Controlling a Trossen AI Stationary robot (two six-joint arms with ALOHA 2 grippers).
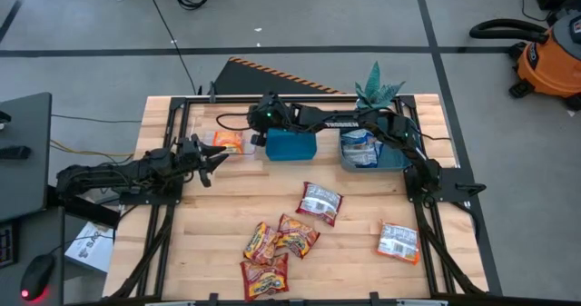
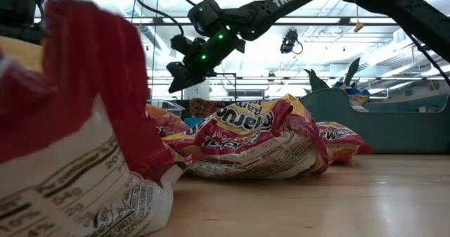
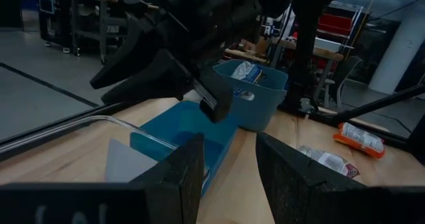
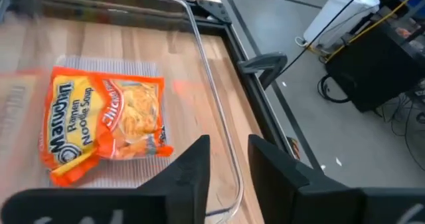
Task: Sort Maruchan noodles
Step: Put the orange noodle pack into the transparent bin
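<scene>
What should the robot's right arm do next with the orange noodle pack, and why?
Probably leave the orange packet where it is and move the right gripper away to the packs still on the table. The gripper is open and empty, and the packet lies flat in the clear plastic bin beside it, not between its jaws.

Two teal bins (image 1: 290, 146) side by side; shop vacuum (image 1: 549, 56) on floor

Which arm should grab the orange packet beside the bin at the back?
Probably neither: the orange packet is already in the clear bin, and the right end effector, open, hangs off to its side, not aimed at it. The left end effector, also open, sits nearby but points past it at the bins.
</scene>
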